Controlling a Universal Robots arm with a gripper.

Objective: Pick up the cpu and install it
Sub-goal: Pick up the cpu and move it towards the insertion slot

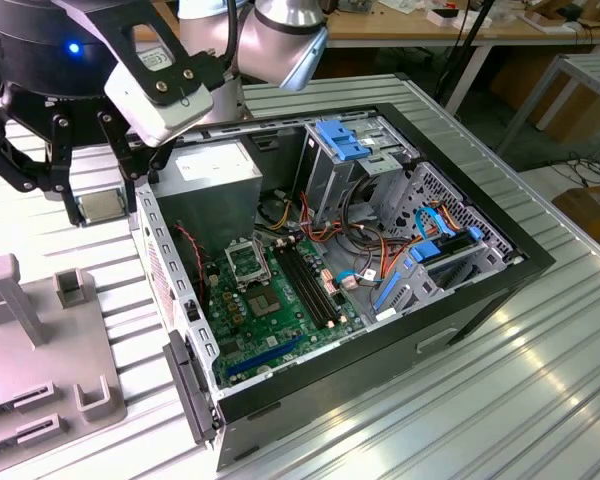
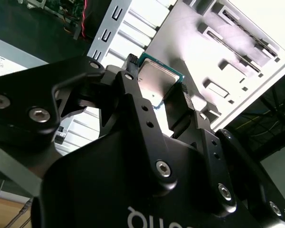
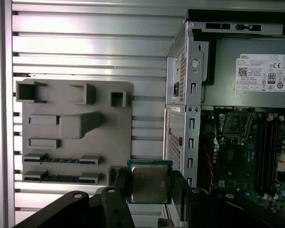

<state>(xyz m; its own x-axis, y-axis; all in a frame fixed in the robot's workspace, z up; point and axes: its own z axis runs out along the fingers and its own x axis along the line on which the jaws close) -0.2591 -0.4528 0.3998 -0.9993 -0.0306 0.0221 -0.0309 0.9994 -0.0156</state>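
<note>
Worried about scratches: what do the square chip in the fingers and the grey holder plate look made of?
The small square silver-topped cpu has a softly gleaming metal lid on a green board rim. The flat grey holder plate looks like matte plastic, given its even, unshiny surface.

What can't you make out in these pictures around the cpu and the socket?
- cpu underside: faces away in both wrist views; the gripper, shut on it, covers two of its edges.
- socket contacts: too small to tell in the first wrist view and the exterior view.
- grey fixture tray: one end is hidden behind the gripper in the first wrist view.
- power supply: cut off by the first wrist view's edge.
</note>
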